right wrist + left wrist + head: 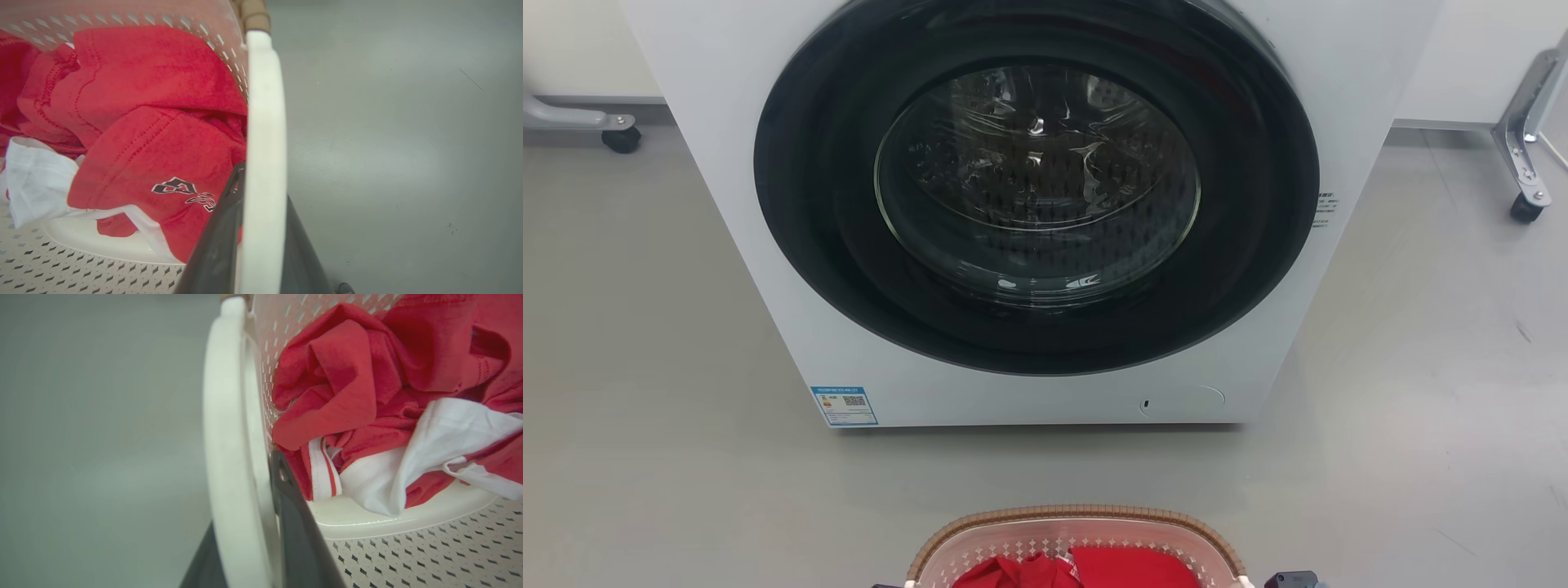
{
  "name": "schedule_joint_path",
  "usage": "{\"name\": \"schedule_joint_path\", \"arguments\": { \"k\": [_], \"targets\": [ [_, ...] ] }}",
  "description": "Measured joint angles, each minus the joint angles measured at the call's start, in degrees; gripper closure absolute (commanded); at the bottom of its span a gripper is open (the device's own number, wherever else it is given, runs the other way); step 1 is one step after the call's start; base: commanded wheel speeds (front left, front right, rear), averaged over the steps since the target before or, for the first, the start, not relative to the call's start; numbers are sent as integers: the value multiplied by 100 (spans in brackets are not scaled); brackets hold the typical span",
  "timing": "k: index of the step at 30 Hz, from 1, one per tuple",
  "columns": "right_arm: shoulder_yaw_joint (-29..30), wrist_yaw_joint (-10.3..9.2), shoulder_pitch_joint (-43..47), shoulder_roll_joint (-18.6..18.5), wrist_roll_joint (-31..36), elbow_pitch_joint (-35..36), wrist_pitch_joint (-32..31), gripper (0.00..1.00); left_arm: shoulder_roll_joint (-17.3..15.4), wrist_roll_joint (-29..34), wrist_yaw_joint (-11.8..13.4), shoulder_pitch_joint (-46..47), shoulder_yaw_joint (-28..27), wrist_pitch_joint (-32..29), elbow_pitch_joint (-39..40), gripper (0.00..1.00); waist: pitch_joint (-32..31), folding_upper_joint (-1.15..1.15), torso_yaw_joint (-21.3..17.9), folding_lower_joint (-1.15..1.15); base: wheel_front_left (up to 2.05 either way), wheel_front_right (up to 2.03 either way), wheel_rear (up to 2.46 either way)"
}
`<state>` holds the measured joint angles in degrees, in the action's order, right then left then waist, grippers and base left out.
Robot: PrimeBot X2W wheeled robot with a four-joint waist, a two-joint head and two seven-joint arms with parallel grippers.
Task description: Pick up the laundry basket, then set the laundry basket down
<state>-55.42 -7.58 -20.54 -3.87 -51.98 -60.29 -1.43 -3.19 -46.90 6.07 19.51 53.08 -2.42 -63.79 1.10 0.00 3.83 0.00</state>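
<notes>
Laundry basket (1078, 512) — cream, perforated, brown woven rim — seemingly upright.

One laundry basket (1078, 513), one washing machine (1037, 188).

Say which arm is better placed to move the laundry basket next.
Neither, left and right match: the left end effector straddles the left handle of the laundry basket, the right end effector the right handle. Likely a two-arm move.

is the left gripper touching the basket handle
Touching. Left wrist view: the left gripper straddles the white handle of the laundry basket, inner finger pressed against it.
</notes>
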Motion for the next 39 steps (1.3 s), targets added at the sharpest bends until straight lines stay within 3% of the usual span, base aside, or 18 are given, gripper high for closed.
{"name": "schedule_joint_path", "arguments": {
  "k": [25,39],
  "targets": [
    [-248,0,-149,3,-247,-101,125,100,7,-112,45,170,127,49,-55,100,132,0,-38,0,0,0,0],
    [-257,0,-1525,-7,-132,-283,186,100,2,-89,49,1318,64,200,-125,100,907,0,-63,1,0,0,0]
  ]
}}
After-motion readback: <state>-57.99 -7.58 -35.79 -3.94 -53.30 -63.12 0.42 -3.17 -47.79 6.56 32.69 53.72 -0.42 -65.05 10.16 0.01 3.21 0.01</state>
